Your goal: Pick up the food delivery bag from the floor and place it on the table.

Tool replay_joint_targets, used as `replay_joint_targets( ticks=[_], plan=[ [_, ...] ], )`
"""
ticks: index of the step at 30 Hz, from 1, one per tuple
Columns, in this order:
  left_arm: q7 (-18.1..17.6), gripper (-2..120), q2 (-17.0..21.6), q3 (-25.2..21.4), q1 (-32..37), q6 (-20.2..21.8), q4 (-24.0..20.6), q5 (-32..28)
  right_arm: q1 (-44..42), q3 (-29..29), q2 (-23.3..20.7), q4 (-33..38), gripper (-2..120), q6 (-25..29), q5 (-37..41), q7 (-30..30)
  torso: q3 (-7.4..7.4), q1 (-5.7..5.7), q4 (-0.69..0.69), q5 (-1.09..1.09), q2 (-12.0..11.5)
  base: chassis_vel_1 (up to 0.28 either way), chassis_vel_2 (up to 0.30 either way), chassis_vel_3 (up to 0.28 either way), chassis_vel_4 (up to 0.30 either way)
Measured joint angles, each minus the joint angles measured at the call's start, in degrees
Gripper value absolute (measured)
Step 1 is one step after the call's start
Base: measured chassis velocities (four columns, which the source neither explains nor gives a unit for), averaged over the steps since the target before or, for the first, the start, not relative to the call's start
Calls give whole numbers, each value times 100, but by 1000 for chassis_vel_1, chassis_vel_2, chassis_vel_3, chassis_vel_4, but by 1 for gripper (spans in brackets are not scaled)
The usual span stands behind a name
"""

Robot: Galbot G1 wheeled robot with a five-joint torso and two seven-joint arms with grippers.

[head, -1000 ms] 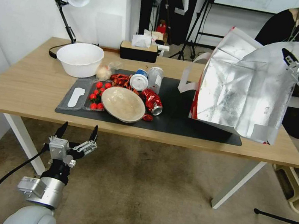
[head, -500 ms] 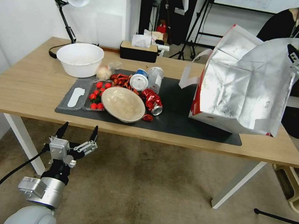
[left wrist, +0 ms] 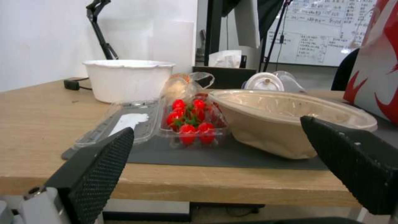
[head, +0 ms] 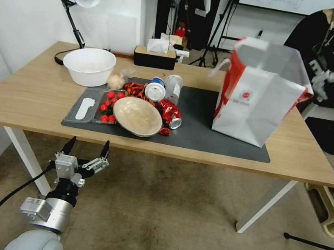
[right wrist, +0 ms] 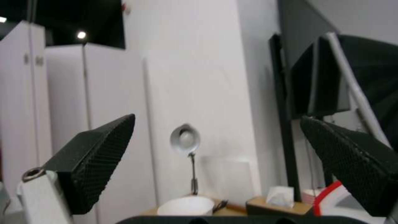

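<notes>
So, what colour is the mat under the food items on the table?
Dark grey: the mat shows best in the head view.

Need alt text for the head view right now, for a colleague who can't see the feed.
The food delivery bag stands upright on the table, partly on the dark mat. The right gripper is open beside it, apart; the left gripper hangs open below the table's front edge.

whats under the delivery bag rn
The food delivery bag stands upright on the table, its base mostly on the dark grey mat, its right corner past the mat's edge over bare wood. Whatever lies beneath its base is covered.
</notes>
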Motion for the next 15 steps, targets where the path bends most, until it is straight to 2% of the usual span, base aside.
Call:
replay_joint_targets(
  ticks=[3, 4, 7, 8, 11, 15],
  plan=[
    [-3, 100, 2, -7, -2, -2, 0, -10, -497, -34, 173, 204, 100, 60, -904, -203, 0, 0, -2, 0, 0, 0, 0, 0, 0],
    [-3, 100, 2, -7, -2, -2, 0, -10, -497, -34, 173, 204, 100, 60, -904, -203, 0, 0, -2, 0, 0, 0, 0, 0, 0],
    [-13, 100, 4, -11, -4, -2, 8, -18, -1018, -12, 447, 316, 100, 169, -1959, -258, 0, 0, -1, 0, 0, 0, 0, 0, 0],
    [-13, 100, 4, -11, -4, -2, 8, -18, -1018, -12, 447, 316, 100, 169, -1959, -258, 0, 0, -1, 0, 0, 0, 0, 0, 0],
    [-20, 100, 3, -12, -2, -4, 16, -20, -1513, 26, 785, 452, 100, 250, -2913, 83, 0, 0, -1, 1, 0, 0, 0, 0, 0],
    [-20, 100, 4, -12, -2, -4, 16, -21, -1589, 31, 850, 482, 100, 249, -3075, 193, 0, 0, -1, 0, 0, 0, 0, 0, 0]
  ],
)
